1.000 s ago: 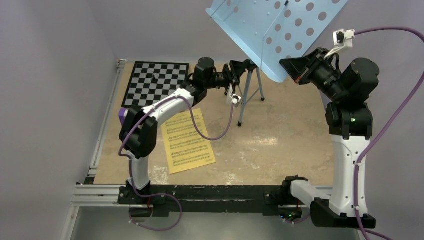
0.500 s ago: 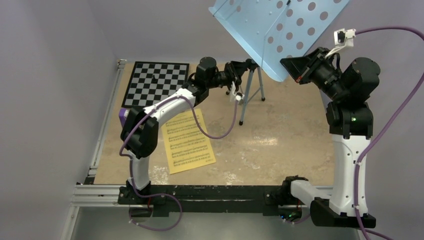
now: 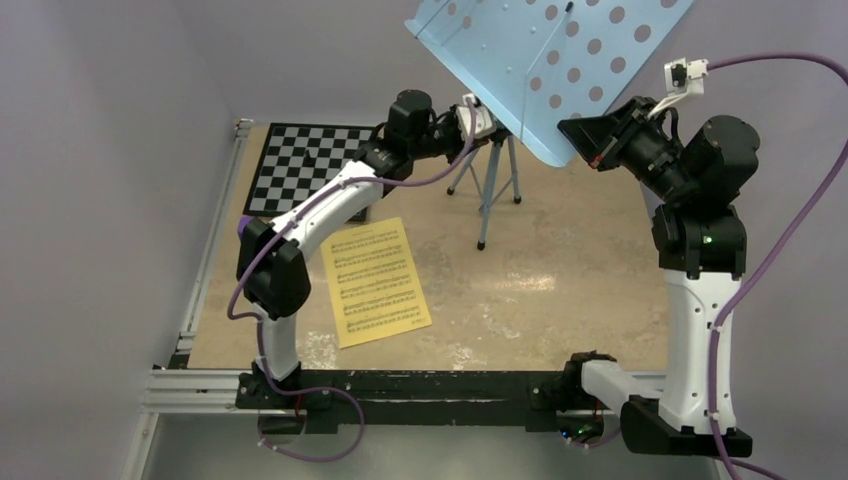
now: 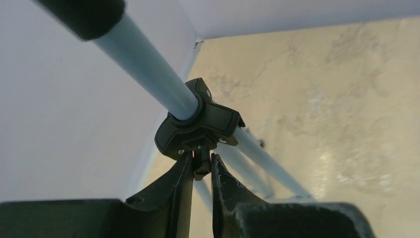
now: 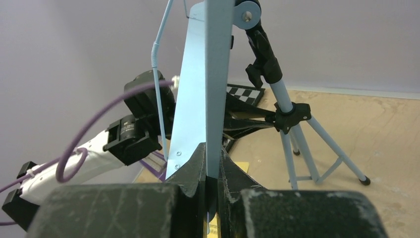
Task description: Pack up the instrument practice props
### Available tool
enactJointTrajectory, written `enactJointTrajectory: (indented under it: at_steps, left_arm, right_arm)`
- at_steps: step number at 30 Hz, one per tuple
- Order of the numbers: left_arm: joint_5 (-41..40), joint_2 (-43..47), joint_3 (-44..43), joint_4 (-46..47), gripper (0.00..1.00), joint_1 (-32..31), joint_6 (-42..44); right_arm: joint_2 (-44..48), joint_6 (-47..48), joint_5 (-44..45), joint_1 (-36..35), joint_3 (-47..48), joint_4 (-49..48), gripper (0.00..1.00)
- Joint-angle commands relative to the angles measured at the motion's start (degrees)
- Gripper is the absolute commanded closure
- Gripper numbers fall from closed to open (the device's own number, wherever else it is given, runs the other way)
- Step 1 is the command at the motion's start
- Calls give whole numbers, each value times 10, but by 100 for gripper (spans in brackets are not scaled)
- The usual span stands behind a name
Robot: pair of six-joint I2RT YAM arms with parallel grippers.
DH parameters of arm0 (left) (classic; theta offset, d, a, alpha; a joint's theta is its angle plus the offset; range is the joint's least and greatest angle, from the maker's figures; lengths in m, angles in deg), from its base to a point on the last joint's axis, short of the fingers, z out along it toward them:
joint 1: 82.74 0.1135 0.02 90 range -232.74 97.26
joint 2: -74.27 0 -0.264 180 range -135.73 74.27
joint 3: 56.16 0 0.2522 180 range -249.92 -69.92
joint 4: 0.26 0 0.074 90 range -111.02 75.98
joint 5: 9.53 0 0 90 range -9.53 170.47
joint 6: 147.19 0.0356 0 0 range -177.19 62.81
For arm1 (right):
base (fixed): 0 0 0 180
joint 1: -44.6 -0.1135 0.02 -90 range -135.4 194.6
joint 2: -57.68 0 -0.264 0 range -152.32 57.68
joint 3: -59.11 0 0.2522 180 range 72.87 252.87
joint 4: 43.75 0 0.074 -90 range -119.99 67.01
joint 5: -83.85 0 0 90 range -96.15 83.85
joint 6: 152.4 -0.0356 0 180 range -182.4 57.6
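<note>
The light blue music stand stands at the back of the table, its hole-dotted tray [image 3: 540, 60] tilted high over its tripod legs [image 3: 487, 190]. My left gripper [image 3: 490, 132] is shut on a small black knob [image 4: 202, 166] on the side of the stand's black leg hub [image 4: 198, 124]. My right gripper [image 3: 580, 135] is shut on the tray's lower edge [image 5: 213, 99]. The yellow sheet of music [image 3: 378, 280] lies flat at the front left. A bit of the purple metronome [image 3: 243, 226] shows behind my left arm; most of it is hidden.
A black-and-white checkerboard [image 3: 310, 165] lies at the back left. Purple-grey walls close in the left and back sides. My left arm [image 5: 133, 134] reaches in under the tray. A metal rail [image 3: 210, 250] runs along the table's left edge.
My left wrist has rolled over at the leg hub. The tray and tripod legs have shifted slightly left. My right gripper has kept its hold and place.
</note>
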Motion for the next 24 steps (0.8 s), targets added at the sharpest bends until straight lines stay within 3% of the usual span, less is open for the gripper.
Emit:
enactJointTrajectory:
  at_steps: [1,3,9,11,17,24]
  left_arm:
    - [40,18,-18,-42,95,26,-375]
    - [70,1,-29,-46,95,42,-494]
    - [72,7,-23,-50,88,45,-570]
    - [77,5,-25,-51,80,45,-604]
    - [103,19,16,-15,32,43,-652]
    - [135,66,74,24,6,49,-583]
  right_arm:
    - [10,28,7,3,15,-19,100]
    - [10,31,8,3,15,-15,100]
    - [11,47,10,3,25,6,100]
    - [12,54,11,3,28,11,100]
    - [15,73,20,3,37,34,100]
    - [13,107,15,3,58,65,100]
